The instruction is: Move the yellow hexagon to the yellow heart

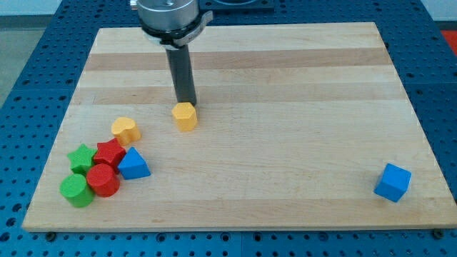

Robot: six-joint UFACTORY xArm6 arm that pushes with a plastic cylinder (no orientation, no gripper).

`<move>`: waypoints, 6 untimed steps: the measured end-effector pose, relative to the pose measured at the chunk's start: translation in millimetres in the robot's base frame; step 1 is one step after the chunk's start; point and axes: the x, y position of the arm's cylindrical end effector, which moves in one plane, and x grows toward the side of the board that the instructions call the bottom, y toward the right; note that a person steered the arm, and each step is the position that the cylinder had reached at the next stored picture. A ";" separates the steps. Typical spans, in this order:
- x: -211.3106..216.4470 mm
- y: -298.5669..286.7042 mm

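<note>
While the rod stands upright over the wooden board (285, 86), my tip (188, 104) sits right at the top edge of the yellow hexagon (185, 116), touching it or very nearly so; the rod's end hides the exact contact. There are no jaws to open or shut here, only the bare rod, and it grips nothing.

From my tip, the yellow hexagon lies directly toward the view's bottom. The yellow heart (126, 130) lies toward the view's left and a little lower, near the hexagon but apart from it, with bare wood between them. Beyond the heart, further toward the view's lower left, a cluster sits: a green star (81, 158), a red star (109, 153), a red cylinder (103, 180), a green cylinder (76, 190) and a blue triangle (133, 163). A blue cube (392, 182) is well apart toward the view's lower right.

By my judgement, the step in hand is lining up for the push. From this spot a push would send the hexagon toward the view's bottom, missing the heart. The next move calls for bringing my tip round to the hexagon's right side, slightly above, then sliding leftward and a touch downward until the two yellow blocks meet.

No brand, label or writing can be read anywhere.
</note>
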 end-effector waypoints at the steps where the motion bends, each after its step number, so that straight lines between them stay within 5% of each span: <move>1: 6.2 -11.6; 3: 4.7 27.7; 6: 20.1 13.0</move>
